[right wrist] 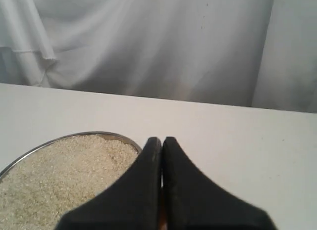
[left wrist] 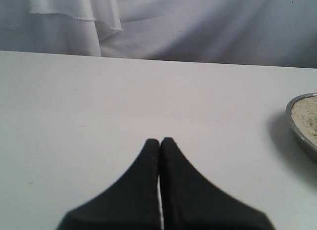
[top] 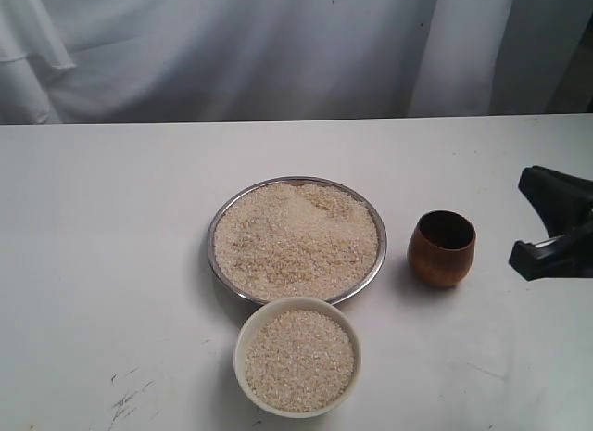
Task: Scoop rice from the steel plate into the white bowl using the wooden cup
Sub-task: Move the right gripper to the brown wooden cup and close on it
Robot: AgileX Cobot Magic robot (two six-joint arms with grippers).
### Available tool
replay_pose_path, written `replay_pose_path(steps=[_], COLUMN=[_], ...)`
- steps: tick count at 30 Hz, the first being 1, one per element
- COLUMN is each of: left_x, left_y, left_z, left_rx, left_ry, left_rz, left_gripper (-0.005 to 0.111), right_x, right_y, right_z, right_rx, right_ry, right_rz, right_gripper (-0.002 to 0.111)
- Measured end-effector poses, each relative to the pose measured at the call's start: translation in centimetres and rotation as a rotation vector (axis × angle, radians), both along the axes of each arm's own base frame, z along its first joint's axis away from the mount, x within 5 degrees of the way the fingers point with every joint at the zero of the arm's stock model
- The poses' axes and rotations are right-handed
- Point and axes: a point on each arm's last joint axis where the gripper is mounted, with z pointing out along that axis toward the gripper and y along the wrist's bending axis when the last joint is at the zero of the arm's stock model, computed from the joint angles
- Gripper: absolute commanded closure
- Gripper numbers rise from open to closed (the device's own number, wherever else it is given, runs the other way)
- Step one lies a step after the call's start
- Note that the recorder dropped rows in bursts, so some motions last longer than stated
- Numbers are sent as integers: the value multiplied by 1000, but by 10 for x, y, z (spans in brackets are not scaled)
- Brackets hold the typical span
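The steel plate (top: 215,236) lies mid-table, heaped with rice (top: 296,241). In front of it stands the white bowl (top: 243,343), filled with rice (top: 298,360). The wooden cup (top: 442,248) stands upright to the right of the plate, untouched. My right gripper (top: 537,183) hovers at the right edge, apart from the cup. Its wrist view shows it (right wrist: 162,140) shut and empty, with the plate (right wrist: 74,137) and rice (right wrist: 59,175) beside it. My left gripper (left wrist: 159,141) is shut and empty over bare table, with the plate's rim (left wrist: 297,126) off to one side. It is outside the exterior view.
The white table (top: 111,264) ends at a white curtain (top: 278,51) along the back. Faint dark scuffs (top: 130,394) mark the tabletop at the front left.
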Motion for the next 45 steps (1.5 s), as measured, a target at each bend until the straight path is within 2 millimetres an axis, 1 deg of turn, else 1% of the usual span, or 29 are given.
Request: replay_pose_path(steps=[5, 8, 13, 17, 29, 37, 43, 45], left_x=[0, 0, 0, 0, 0, 0, 0, 0], left_y=[0, 0, 0, 0, 0, 0, 0, 0], left_z=[0, 0, 0, 0, 0, 0, 0, 0], left_rx=[0, 0, 0, 0, 0, 0, 0, 0], left_ry=[0, 0, 0, 0, 0, 0, 0, 0], left_rz=[0, 0, 0, 0, 0, 0, 0, 0], left_gripper=[107, 107, 107, 107, 107, 107, 107, 107], right_x=[10, 16, 21, 22, 24, 29, 28, 26], right_y=[8, 7, 8, 8, 7, -5, -3, 1], right_z=[-21, -34, -47, -49, -47, -47, -47, -48], right_rx=[-42, -48, -36, -31, -2, 99, 91, 45], right_ry=[45, 102, 133, 139, 128, 159, 168, 162], right_rz=[31, -1, -11, -10, -39, -205, -181, -127], right_gripper=[108, 108, 108, 108, 108, 108, 108, 108])
